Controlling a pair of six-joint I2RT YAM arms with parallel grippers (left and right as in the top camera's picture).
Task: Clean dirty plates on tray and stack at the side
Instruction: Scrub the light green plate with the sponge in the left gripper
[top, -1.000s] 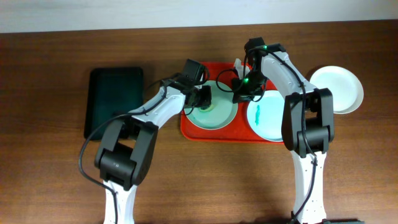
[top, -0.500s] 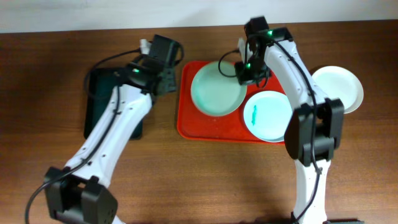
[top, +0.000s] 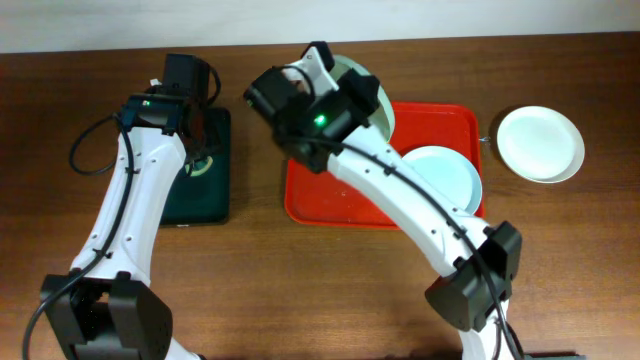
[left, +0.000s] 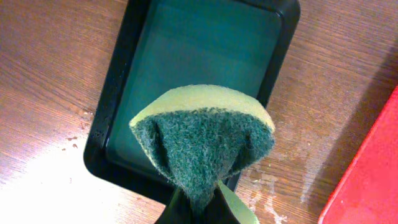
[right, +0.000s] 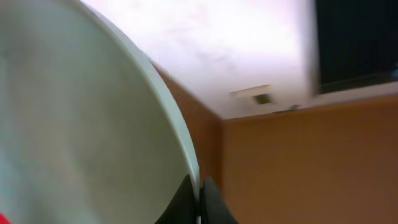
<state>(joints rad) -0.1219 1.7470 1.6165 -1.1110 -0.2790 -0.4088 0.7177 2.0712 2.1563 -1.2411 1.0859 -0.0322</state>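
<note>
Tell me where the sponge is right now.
In the left wrist view the sponge is pinched in the left claw, above the black tray; overhead, that tray sits left of the red tray.

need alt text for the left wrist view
A folded green-and-yellow scouring sponge, pinched in the left end effector at the bottom edge, fills the centre, over a black rectangular tray on a brown wooden table. An edge of the red tray shows at lower right.

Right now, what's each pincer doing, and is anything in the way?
Left pincer shut on sponge, above black tray. Right pincer shut on lifted plate. Second plate on red tray, third plate on table beside it. Nothing blocking seen.
</note>
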